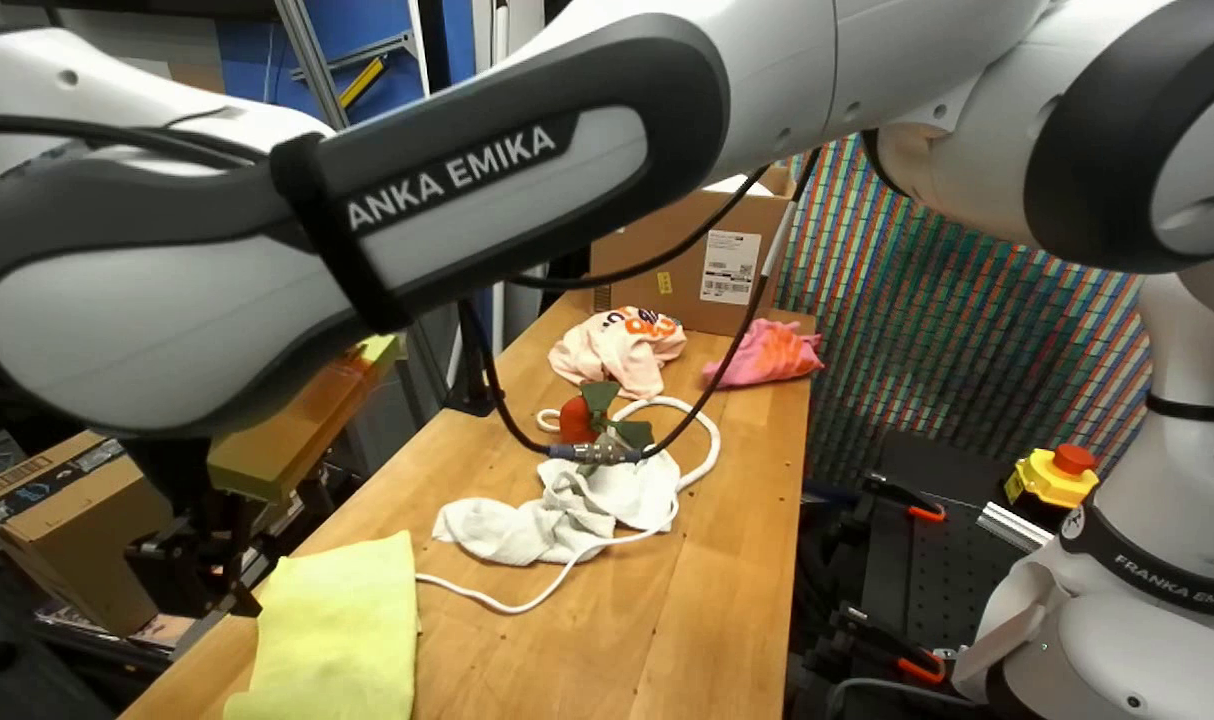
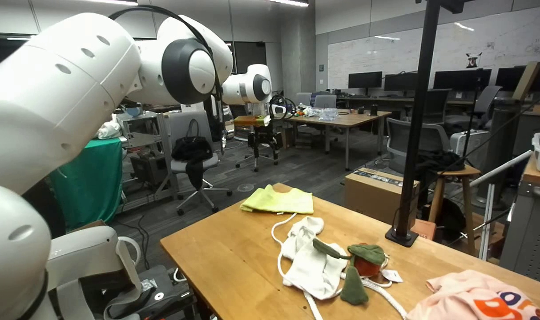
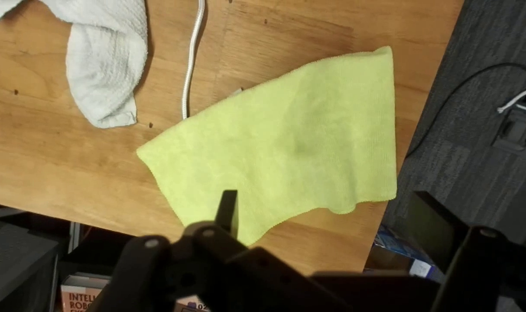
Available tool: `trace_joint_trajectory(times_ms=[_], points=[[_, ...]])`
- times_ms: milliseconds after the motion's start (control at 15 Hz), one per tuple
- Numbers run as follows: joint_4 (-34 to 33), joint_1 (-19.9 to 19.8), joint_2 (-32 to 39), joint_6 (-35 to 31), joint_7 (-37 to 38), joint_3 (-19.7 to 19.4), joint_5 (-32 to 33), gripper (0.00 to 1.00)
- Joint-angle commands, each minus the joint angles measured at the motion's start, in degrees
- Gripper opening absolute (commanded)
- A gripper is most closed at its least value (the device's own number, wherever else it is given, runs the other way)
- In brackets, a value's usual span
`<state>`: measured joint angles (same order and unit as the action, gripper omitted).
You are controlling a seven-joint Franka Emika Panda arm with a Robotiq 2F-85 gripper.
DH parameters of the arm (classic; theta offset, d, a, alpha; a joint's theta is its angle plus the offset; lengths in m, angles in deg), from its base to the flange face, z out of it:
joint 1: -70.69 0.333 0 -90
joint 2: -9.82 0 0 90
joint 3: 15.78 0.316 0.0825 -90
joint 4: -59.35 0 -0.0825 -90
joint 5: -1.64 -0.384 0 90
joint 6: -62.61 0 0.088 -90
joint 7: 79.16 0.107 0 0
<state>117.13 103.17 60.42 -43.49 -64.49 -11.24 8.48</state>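
Hovering near the end of the table (image 3: pixel 94 173), the claw (image 3: pixel 326 195) has its fingers (image 3: pixel 228 212) spread wide, with a broad gap between them and nothing held. Just ahead of it, toward twelve o'clock in the wrist view, a yellow cloth (image 3: pixel 280 143) lies spread on the table, its four-o'clock corner reaching the table's edge; an exterior view shows a space between cloth and claw. Between ten and eleven o'clock a white cord (image 3: pixel 191 65) meets the yellow cloth's border; whether it runs underneath I cannot tell. At ten o'clock, apart from the yellow cloth, a white cloth (image 3: pixel 107 73) lies crumpled. Farther off, in an exterior view, a red-and-green fabric piece (image 1: pixel 577 417) sits at twelve o'clock from the white cloth. Past it, at one o'clock, is a bunched peach cloth (image 1: pixel 617 350), with a pink cloth (image 1: pixel 772 352) at its three o'clock. Behind both stands a cardboard box (image 1: pixel 682 305).
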Motion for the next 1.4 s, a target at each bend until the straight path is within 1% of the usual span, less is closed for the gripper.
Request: trace_joint_trajectory(times_ms=[0, 267, 467, 600, 667, 933, 1200, 1333], points=[[9.0, -3.1, -6.6, -3.2, 0.4, 1.8, -4.6, 1.0], [20.3, -5.7, -12.3, -9.7, 0.0, 3.1, -10.0, 1.0], [28.4, -7.0, -16.0, -14.1, -1.2, 3.5, -12.6, 1.0], [34.0, -8.3, -18.8, -15.1, -3.1, 3.9, -13.9, 1.0], [36.4, -9.9, -20.1, -14.8, -3.7, 5.4, -13.4, 1.0], [47.6, -13.3, -27.0, -14.0, -7.7, 6.3, -12.9, 1.0], [59.7, -16.3, -33.6, -15.8, -11.6, 6.4, -12.7, 1.0], [65.7, -17.7, -36.3, -18.4, -13.8, 6.6, -13.5, 1.0]])
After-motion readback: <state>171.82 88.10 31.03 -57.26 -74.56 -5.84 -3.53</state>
